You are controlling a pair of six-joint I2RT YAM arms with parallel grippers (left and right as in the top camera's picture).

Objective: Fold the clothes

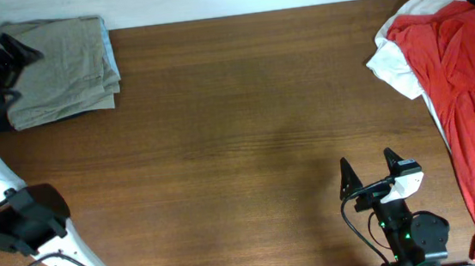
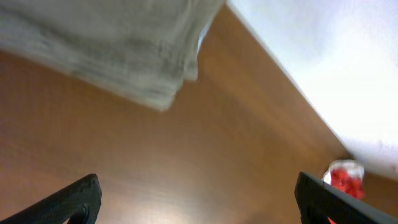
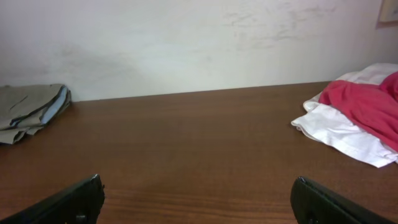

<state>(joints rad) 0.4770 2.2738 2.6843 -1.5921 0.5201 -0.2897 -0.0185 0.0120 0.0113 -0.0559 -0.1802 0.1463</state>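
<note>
A folded olive-grey garment stack (image 1: 61,69) with a pale blue edge lies at the table's far left corner; it also shows in the left wrist view (image 2: 118,53) and the right wrist view (image 3: 28,109). A red shirt over a white garment (image 1: 453,80) lies unfolded at the far right; it also shows in the right wrist view (image 3: 357,112) and small in the left wrist view (image 2: 344,176). My left gripper (image 1: 13,51) is open and empty at the stack's left edge. My right gripper (image 1: 369,175) is open and empty near the front edge, left of the red shirt.
The brown wooden table (image 1: 246,132) spans the view, with a white wall (image 3: 186,37) behind its far edge. The left arm's white links (image 1: 21,221) run along the left side of the table.
</note>
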